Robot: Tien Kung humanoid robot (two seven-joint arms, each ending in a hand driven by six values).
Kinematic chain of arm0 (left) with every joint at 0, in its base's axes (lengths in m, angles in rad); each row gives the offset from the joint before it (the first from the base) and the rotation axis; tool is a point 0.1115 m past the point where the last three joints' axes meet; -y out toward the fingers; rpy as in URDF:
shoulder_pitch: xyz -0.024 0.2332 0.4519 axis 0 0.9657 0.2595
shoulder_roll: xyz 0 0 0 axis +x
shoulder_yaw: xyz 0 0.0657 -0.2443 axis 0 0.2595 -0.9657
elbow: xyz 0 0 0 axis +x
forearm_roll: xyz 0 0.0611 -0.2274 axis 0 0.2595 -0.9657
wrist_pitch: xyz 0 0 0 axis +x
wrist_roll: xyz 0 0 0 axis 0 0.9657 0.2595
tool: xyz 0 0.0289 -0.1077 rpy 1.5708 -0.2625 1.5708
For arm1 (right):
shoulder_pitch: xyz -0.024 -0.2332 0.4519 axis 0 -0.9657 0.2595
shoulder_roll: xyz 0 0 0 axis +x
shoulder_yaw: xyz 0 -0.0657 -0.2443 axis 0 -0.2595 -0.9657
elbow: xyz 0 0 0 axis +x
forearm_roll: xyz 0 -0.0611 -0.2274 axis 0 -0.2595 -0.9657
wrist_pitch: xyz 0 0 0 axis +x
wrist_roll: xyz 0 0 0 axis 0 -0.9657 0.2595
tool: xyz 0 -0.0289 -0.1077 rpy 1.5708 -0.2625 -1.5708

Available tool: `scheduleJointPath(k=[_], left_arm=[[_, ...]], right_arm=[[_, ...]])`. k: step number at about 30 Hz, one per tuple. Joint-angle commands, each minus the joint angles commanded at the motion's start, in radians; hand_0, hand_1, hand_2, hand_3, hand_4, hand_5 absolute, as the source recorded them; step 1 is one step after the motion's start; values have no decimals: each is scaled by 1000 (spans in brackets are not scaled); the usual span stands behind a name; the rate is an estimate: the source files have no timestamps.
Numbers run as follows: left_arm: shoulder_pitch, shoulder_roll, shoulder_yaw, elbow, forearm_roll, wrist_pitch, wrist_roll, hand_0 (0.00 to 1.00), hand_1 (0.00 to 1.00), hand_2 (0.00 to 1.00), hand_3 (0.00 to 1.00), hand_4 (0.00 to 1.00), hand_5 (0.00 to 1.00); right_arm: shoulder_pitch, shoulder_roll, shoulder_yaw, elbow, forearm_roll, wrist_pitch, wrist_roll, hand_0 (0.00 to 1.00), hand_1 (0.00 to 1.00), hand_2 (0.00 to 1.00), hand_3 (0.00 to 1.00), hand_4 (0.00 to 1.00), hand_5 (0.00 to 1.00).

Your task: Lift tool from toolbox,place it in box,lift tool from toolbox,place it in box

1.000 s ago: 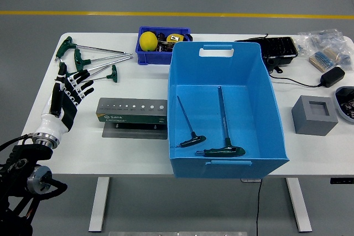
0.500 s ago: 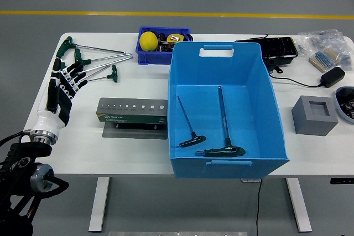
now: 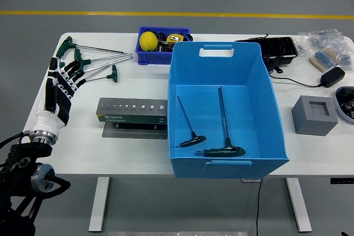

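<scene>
On the white table (image 3: 133, 147), seen from the head camera, the left hand (image 3: 60, 89) reaches in from the lower left corner, its black-and-white fingers (image 3: 71, 75) spread and straight, grasping nothing. The fingertips point up and to the right toward a cluster of green-handled T-wrenches (image 3: 91, 62) lying loose on the table's far left part. The hand hovers just short of them; whether a fingertip touches the nearest handle cannot be told. The four wrenches fan out, most with their shafts running to the right, toward a small dark blue bin (image 3: 160, 45) that holds a yellow ball (image 3: 147, 41) and some dark odds and ends.

Near the table's middle stands the grey tool holder (image 3: 133, 113), a low block with a row of holes along its top and a green strip on its front, set on a flat metal base. Its holes look empty.

Just to its right sits the large light blue box (image 3: 227, 109), open at the top, with handle slots in its near and far walls. Two T-wrenches lie on its floor: a shorter one (image 3: 187, 126) lying slantwise to the left and a longer one (image 3: 224, 131) running almost straight from back to front, their green handles close together at the near end.

Right of the box stand a grey foam block (image 3: 313, 115) with a square recess, a black power adapter (image 3: 332, 76) with its cable, and a black case (image 3: 276, 51) behind the box's far right corner.
</scene>
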Motion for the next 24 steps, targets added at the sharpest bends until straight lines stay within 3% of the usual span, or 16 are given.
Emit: scheduleJointPath(k=[24], left_arm=[[3, -16, -59, -11, 29, 18, -2, 842, 862, 868, 763, 994, 998]], right_arm=[[10, -5, -33, 0, 18, 2, 3, 750, 686, 730, 701, 961, 828]])
